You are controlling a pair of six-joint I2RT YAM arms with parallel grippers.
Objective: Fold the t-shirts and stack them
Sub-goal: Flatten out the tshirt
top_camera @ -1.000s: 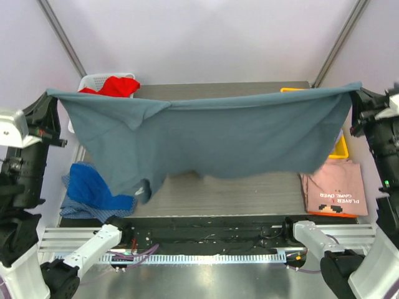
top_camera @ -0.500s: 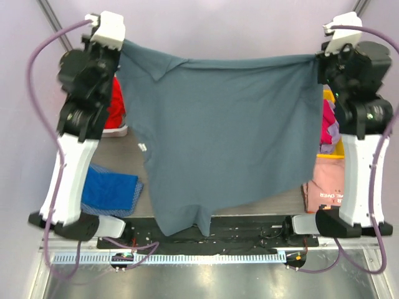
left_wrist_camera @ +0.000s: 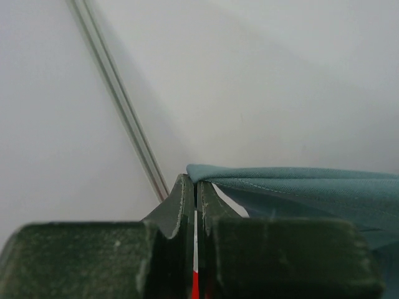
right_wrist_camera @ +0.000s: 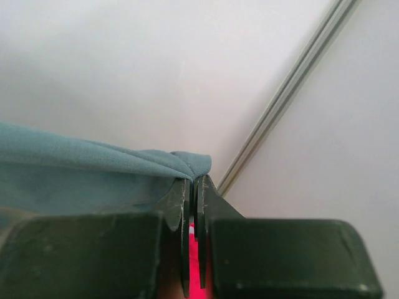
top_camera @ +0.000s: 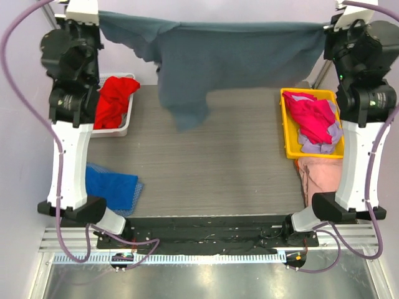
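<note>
My left gripper [left_wrist_camera: 195, 185] is raised high at the far left, its two dark green fingers clenched on one corner of the large slate blue-grey cloth t-shirt [top_camera: 243, 53]; in the left wrist view the folded edge of the cloth comes out from between the fingertips and runs off to the right. Below that arm, a white plastic basket [top_camera: 118, 131] sits at the far left edge of the grey wood-grain table [top_camera: 212, 174], with a red cloth t-shirt [top_camera: 112, 99] heaped in it and spilling over its rim. Nearer to me on the left, a royal blue cloth t-shirt [top_camera: 112, 187] lies folded on the table. The slate shirt is stretched in the air between my two grippers, above the far end of the table, its top edge nearly level and one part drooping lower left of the middle. On the right, a yellow plastic bin [top_camera: 287, 134] holds a magenta cloth t-shirt [top_camera: 310, 117] on top of a lavender cloth [top_camera: 325, 145]. Just in front of the bin lies a pale pink cloth t-shirt [top_camera: 317, 177], partly hidden by my right arm. My right gripper [right_wrist_camera: 192, 182] is up at the same height as the left, fingers pressed together on the other corner of the slate shirt.
</note>
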